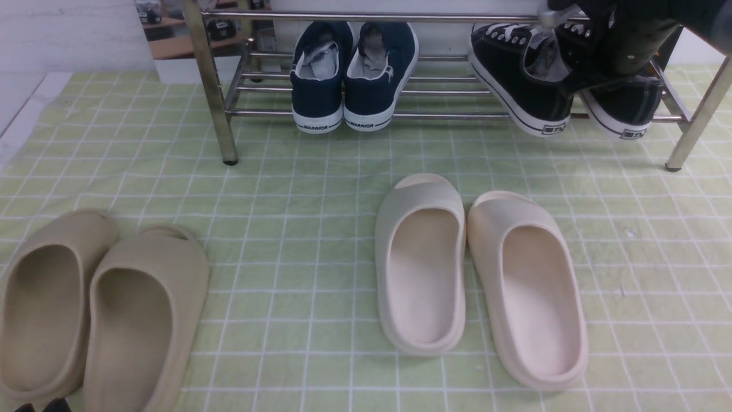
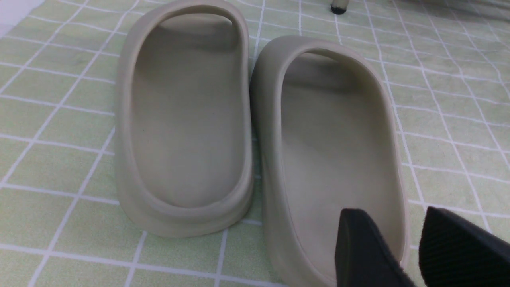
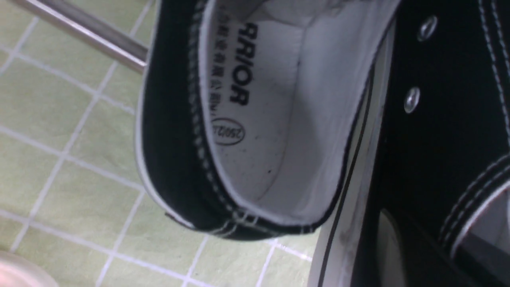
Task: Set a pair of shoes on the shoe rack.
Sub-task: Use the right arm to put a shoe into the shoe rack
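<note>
The shoe rack [image 1: 211, 86] of chrome tubes stands at the back. Both black sneakers sit tilted on its lower bars at the right, heels hanging over the front bar [image 3: 87, 34]. The left sneaker [image 1: 514, 74] shows its grey insole [image 3: 255, 119]. My right gripper [image 1: 600, 80] reaches down from the top right and is shut on the side wall of the right sneaker [image 1: 623, 109], one finger outside and one inside [image 3: 434, 247]. My left gripper [image 2: 392, 215] stands open and empty low at the near left [image 1: 41, 406], over the heel of a beige slide.
Two navy WARRIOR sneakers [image 1: 351, 74] stand on the rack's lower shelf, left of the black pair. Cream slides [image 1: 480, 274] lie mid-floor on the green checked cloth [image 1: 297, 229]. Beige slides [image 1: 97, 309] [image 2: 187, 119] lie near left. A rack foot [image 2: 338, 7] shows beyond them.
</note>
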